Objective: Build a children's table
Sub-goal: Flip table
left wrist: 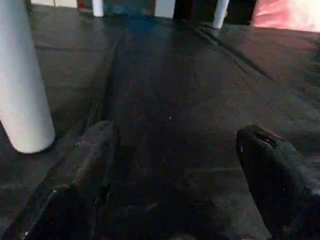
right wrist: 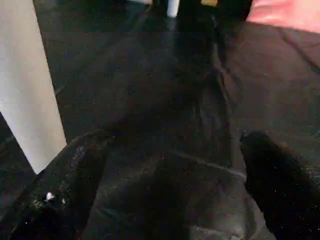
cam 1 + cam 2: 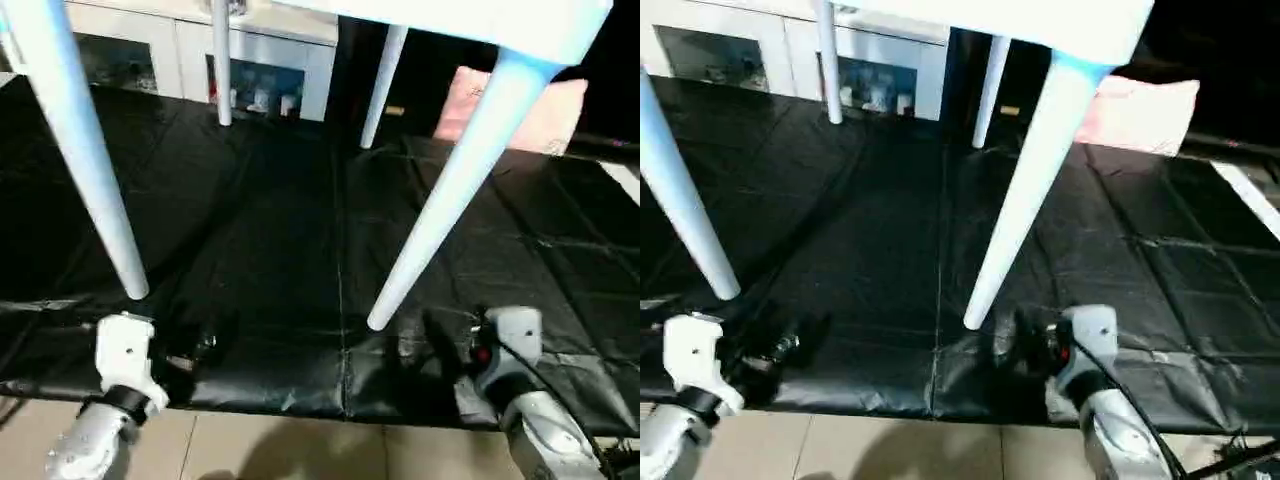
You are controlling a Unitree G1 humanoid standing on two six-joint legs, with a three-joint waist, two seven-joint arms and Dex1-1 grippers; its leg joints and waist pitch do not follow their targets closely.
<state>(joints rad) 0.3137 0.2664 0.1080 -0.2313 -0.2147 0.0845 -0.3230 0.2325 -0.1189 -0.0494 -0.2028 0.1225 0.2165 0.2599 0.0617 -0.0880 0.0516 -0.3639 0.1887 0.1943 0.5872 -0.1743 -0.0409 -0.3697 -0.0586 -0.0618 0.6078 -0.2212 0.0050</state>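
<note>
4 legs (image 3: 455,180) standing on black sheet (image 3: 260,230) | cabinet (image 3: 255,60), pink pillow (image 3: 520,105) behind | both fingers wide, empty

Head views look down over the black mat (image 3: 300,250); wrist views skim it low.

Open black mat (image 3: 250,250) between the two near legs, wide enough for passage; left near leg (image 3: 85,150) and slanting right near leg (image 3: 450,190) as posts on either side; tabletop (image 3: 480,20) overhead; far legs (image 3: 222,70) and cabinet (image 3: 150,50) closing the back
</note>
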